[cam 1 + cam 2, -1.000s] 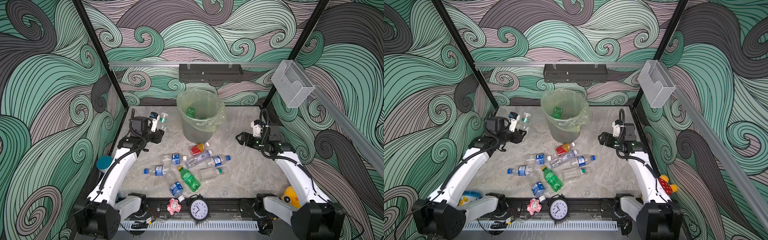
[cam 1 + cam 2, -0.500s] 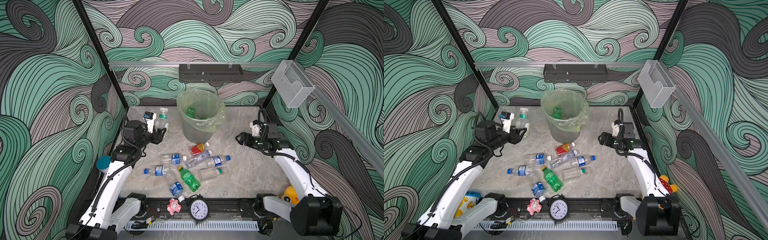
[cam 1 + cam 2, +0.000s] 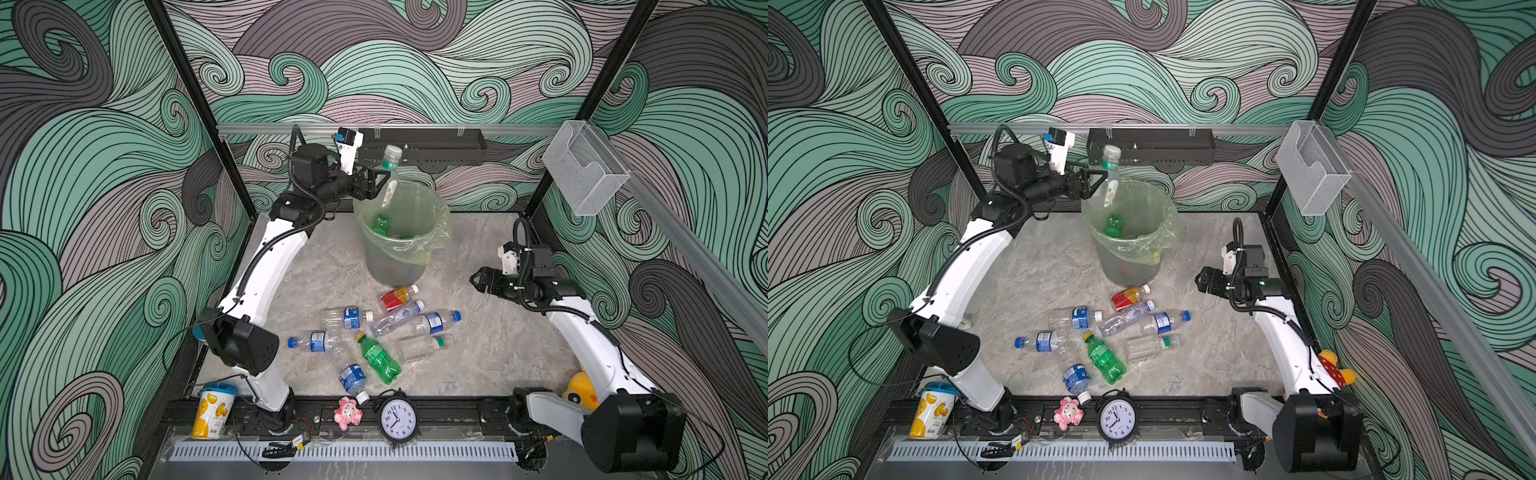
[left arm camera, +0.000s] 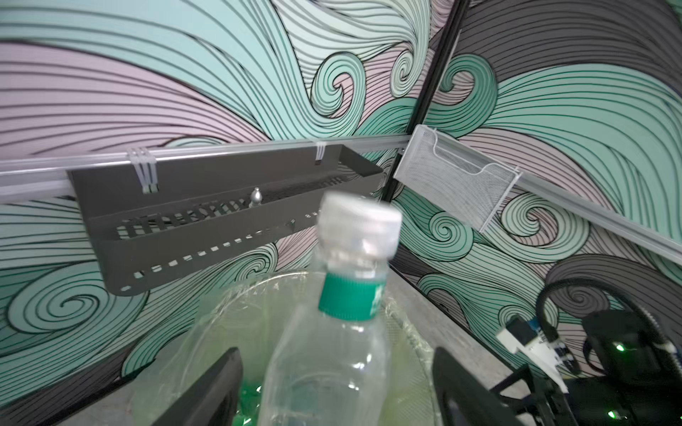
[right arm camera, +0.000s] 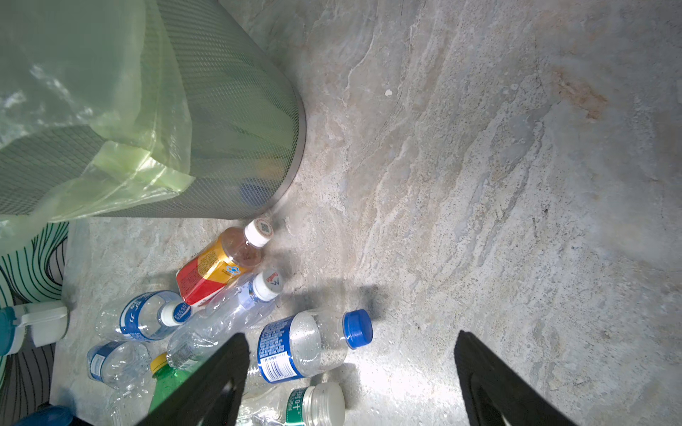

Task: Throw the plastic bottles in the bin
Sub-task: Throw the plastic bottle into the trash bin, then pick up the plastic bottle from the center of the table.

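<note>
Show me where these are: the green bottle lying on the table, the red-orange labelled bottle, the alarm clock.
green bottle [image 3: 379,358]: in a top view, middle of its body.
red-orange labelled bottle [image 3: 392,299]: in a top view, on its label.
alarm clock [image 3: 398,419]: in a top view, on its white dial.

Grey-beige marbled tabletop [image 3: 498,353], seen in a top view, with clock positions read from its centre. The bin [image 3: 395,266] stands upright at 12 o'clock. All bottles lie on their sides. The red-labelled bottle [image 3: 397,297] lies at the centre, just beside the bin's foot. The crushed clear bottle [image 3: 395,319] lies next to it, with the white-capped bottle [image 3: 347,319] at 9 o'clock and the blue-capped bottle [image 3: 434,322] at 3 o'clock. The green bottle [image 3: 378,359] lies towards 6 o'clock, the green-banded bottle [image 3: 422,347] at 5 o'clock and the second blue-capped bottle [image 3: 316,341] at 8 o'clock. The blue-labelled bottle [image 3: 353,379] lies at the front edge, at 7 o'clock.
</note>
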`<state>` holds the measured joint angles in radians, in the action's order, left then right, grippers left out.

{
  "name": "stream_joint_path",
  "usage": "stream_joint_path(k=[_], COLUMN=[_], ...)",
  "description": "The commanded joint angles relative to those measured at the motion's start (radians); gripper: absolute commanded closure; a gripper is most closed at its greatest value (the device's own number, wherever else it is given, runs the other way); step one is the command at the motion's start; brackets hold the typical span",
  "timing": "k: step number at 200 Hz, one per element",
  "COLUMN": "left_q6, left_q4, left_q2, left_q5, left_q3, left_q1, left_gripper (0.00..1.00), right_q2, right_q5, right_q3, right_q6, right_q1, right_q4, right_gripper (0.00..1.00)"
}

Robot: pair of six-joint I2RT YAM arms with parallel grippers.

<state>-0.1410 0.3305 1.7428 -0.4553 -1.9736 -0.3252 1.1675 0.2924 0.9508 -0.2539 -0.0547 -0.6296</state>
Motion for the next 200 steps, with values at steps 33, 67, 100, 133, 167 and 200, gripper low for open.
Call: stream_joint_path(k=[33, 67, 100, 133, 167, 200], left_q6=[0.025, 0.063, 0.067, 0.044, 0.03, 0.016], left_q4=[0.053, 0.061, 0.09, 0.127, 0.159, 0.15], left_q2=[-0.188, -0.399, -0.591, -0.711, -0.8, -0.85], left_q5=[0.078, 0.184, 0.296, 0.313, 0.325, 0.326], left_q3=[0.236, 0.473, 0.691, 0.847, 0.967, 1.032], left_q1=[0.021, 0.045, 0.084, 0.175, 0.217, 0.233], left_gripper=[0.13, 0.12, 0.11, 0.1, 0.1, 0.1], right_q2=[-0.049, -0.035, -0.001, 0.074, 0.074, 0.115], right_q5=[-0.029, -0.053, -0.051, 0.003, 0.024, 0.09], right_q3=[0.034, 0.06, 0.083, 0.112, 0.077, 0.107], right_q6=[0.111, 0.215, 0.329, 0.501, 0.753, 0.875], right_q1=[-0.063, -0.158, -0.251, -0.314, -0.392, -0.396], right_q4=[-0.101, -0.111, -0.102, -0.16, -0.185, -0.21], right_gripper=[0.11, 0.15, 0.18, 0.18, 0.14, 0.12])
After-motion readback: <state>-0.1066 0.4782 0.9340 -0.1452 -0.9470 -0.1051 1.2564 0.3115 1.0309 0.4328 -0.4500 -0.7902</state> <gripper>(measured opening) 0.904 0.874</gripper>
